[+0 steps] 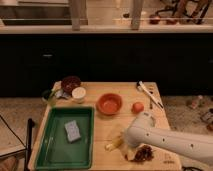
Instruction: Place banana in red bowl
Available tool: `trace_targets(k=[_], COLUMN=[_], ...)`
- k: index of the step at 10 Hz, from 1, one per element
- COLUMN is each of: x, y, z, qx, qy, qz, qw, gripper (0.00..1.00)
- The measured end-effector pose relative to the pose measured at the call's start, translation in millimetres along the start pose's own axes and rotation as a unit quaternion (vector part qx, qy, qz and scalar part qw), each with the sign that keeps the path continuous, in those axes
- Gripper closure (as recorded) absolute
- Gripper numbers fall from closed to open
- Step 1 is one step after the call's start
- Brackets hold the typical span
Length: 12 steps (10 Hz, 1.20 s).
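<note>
1 arm point(170, 142) is reaching in from the lower right across the wooden table point(107, 125), and the gripper point(124, 142) is sitting low over the near-centre of the table at the arm's tip. The white wrist is covering it (can't tell how far open it is, or whether it's holding anything).

Left to right, all relative to the gripper:
- Green tray point(52, 146) is lying well to the left, with 1 grey-blue sponge point(72, 131) resting flat inside it.
- Small green item point(48, 96) is sitting far to the upper left, at the table's back-left corner.
- Dark bowl point(70, 83) is sitting to the upper left, well apart, near the far edge.
- White cup point(79, 94) is standing just beside that dark bowl, on its near right.
- Red bowl point(109, 103) is sitting above and slightly left, upright and well apart.
- Banana point(114, 145) is lying on the table just left of the gripper, right at the arm's tip; whether they're touching I can't tell. It's not in the red bowl.
- Round orange fruit point(137, 107) is sitting above and slightly right, just beside the red bowl.
- Dark reddish crumpled item point(143, 153) is lying just below and right, partly under the arm.
- Slim utensils point(150, 94) are lying to the upper right, near the table's right edge.
</note>
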Motion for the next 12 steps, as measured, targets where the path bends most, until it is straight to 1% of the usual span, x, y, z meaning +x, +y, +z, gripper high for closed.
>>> trace_targets(k=[3, 5, 6, 8, 10, 12], x=[-17, -31, -35, -40, -44, -41], y=[-4, -4, -4, -3, -5, -4], z=[-5, -6, -6, -4, 0, 5], qx=[-0.004, -0.011, -0.014, -0.020, -0.025, -0.034], qy=[0.002, -0.006, -0.014, -0.026, -0.033, -0.035], qz=[-0.022, -0.044, -0.050, -0.057, -0.060, -0.057], qw=[0.9997, 0.9990, 0.9985, 0.9978, 0.9973, 0.9972], gripper=[0.20, 0.20, 0.20, 0.20, 0.20, 0.21])
